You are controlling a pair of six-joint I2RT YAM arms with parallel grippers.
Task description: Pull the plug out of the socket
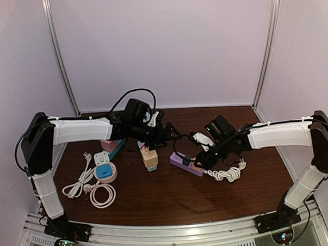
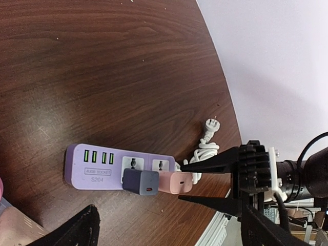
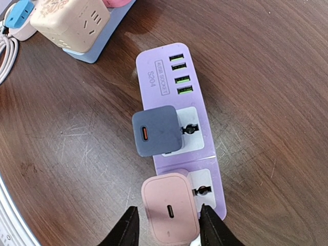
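Right fingers [image 3: 128, 230] apart astride pink plug [image 3: 170, 212], left fingers [image 2: 77, 230] spread, purple strip [image 3: 164, 66] marked S204

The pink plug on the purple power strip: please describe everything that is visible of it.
The pink plug is a squarish block with rounded corners, of smooth plastic as it looks, with one oval port in its upper face. It sits plugged into the end outlet of the purple power strip, beside a grey plug, apart from it. The right gripper has one finger on each side of it; contact cannot be told.
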